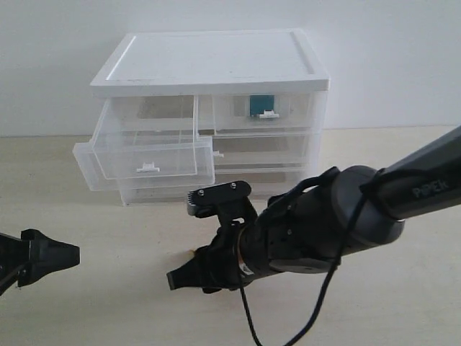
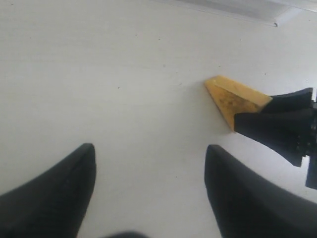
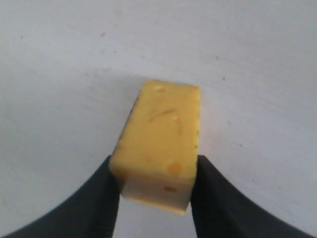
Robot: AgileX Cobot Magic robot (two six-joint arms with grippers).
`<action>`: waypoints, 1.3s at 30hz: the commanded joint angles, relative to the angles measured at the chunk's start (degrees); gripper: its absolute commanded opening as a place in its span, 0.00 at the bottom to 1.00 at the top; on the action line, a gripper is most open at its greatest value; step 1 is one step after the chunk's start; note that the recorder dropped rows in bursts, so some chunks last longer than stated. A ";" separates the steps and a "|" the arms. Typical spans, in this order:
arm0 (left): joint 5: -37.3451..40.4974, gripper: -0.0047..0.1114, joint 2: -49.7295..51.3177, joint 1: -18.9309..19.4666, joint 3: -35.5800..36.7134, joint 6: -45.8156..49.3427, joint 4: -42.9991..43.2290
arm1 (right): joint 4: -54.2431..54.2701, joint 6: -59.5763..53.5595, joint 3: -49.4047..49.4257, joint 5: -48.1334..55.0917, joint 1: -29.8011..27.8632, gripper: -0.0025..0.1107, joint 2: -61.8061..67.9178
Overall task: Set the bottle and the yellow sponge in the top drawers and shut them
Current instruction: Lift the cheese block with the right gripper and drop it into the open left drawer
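Right gripper (image 3: 154, 196) sits closest to the cam, clamped on the yellow sponge (image 3: 161, 134) w/ pads on both long sides near one end. It's porous foam, so imo light & squishy, not slippery, nothing to break. A soft squeeze should do; too hard and it'll just bulge. A mid-body grip would be steadier tbh. Can't tell if it's resting on the table (image 1: 108, 303) or just off it.

Other side, left gripper (image 2: 151, 198) is spread wide, empty.

Looks like the bottle (image 1: 261, 106) is already inside the right-hand top drawer (image 1: 295, 108), which looks shut. Next to it the left-hand top drawer (image 1: 115, 155) is pulled out, nothing in it afaict, so prob the sponge's spot.

Table's pale, matte, flat. Plain white wall (image 1: 389, 58) behind the drawer unit (image 1: 216, 61), plenty of room.
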 commanded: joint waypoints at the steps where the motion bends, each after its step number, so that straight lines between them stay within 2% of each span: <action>1: -0.30 0.55 -0.36 0.11 0.30 -0.05 -0.49 | -0.06 -1.16 5.24 2.11 0.17 0.02 -5.87; 8: -0.30 0.55 -0.36 0.11 0.30 -0.05 -0.49 | -0.06 -2.86 11.26 -1.16 0.51 0.02 -19.44; 15: -0.30 0.55 -0.36 0.11 0.30 -0.05 -0.65 | -0.71 -3.40 5.94 -5.32 1.76 0.02 -27.52; 21: -0.06 0.55 -0.36 0.11 0.30 -0.05 -0.63 | -1.31 -3.65 -6.47 -2.76 1.76 0.02 -24.18; 25: -0.06 0.55 -0.36 0.11 0.30 -0.05 -0.63 | -1.31 -4.32 -15.64 4.01 1.76 0.02 -18.56; 35: -0.06 0.55 -0.36 0.11 0.30 -0.05 -0.82 | -0.99 -6.44 -27.01 10.94 1.51 0.02 -6.94; 38: -0.06 0.55 -0.36 0.11 0.30 -0.05 -0.82 | -1.11 -8.20 -27.46 11.61 1.51 0.11 -5.95; 39: -0.06 0.55 -0.36 0.11 0.30 -0.05 -0.82 | -1.12 -8.20 -27.46 11.32 1.51 0.24 -5.97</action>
